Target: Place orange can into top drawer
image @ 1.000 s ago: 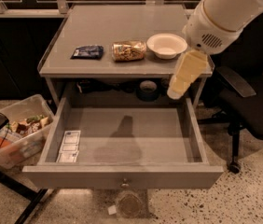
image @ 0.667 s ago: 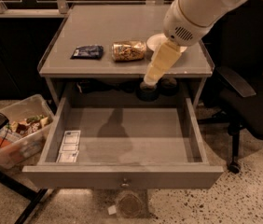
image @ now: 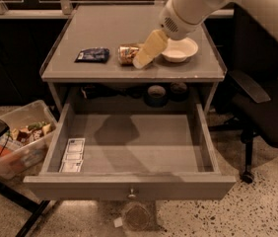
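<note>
orange-tan and speckled, with shiny metal ends, the orange can (image: 126, 54) lies on its side on the counter (image: 129, 23), near the middle of the front edge. it looks small, stiff and light. its smooth round wall is likely slippery, and lying down it may roll toward the front edge if nudged. the best hold, i judge, is across the middle of its body, squeezing the curved sides rather than the ends. the tool (image: 145, 57) hangs slanted over the can's right end, still well above it. i cannot tell whether it is wide or narrow, or whether it grips anything.

a white bowl (image: 191, 47) sits just right of the tool, toward the right edge, close enough to be bumped. a dark blue packet (image: 92, 55) lies left of the can, apart from it. below the front edge the top drawer (image: 129, 142) stands open, its floor mostly bare but for a strip of white packets (image: 73, 155) by its left wall, so a drop into the middle looks unobstructed. an office chair (image: 267, 112) stands off the right edge and a plastic bin (image: 20, 142) off the left.
</note>
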Motion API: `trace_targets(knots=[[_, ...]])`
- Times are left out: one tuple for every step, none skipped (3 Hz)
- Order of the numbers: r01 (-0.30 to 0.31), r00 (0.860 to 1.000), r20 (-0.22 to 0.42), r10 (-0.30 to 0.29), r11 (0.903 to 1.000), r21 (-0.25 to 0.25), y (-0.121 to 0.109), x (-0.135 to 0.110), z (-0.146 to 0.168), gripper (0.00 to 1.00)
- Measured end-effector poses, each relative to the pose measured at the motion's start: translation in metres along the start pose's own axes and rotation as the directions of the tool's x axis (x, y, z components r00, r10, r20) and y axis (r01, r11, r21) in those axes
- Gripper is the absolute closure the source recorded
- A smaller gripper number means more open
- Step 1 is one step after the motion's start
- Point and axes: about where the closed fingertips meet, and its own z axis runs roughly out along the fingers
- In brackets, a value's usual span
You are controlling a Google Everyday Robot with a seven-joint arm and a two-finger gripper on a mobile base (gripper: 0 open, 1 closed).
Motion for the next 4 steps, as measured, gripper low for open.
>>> trace_targets(knots=[[-0.059,0.998,0.004,0.059,0.9983,0.002,-0.003,-0.002,0.001,0.00],[-0.058,0.998,0.004,0.058,0.9983,0.002,-0.002,-0.002,0.001,0.00],[-0.071,0.997,0.015,0.071,0.9975,-0.002,0.001,-0.007,0.001,0.00],[-0.046,0.996,0.078,0.047,0.9988,-0.016,0.009,-0.033,0.018,0.00]])
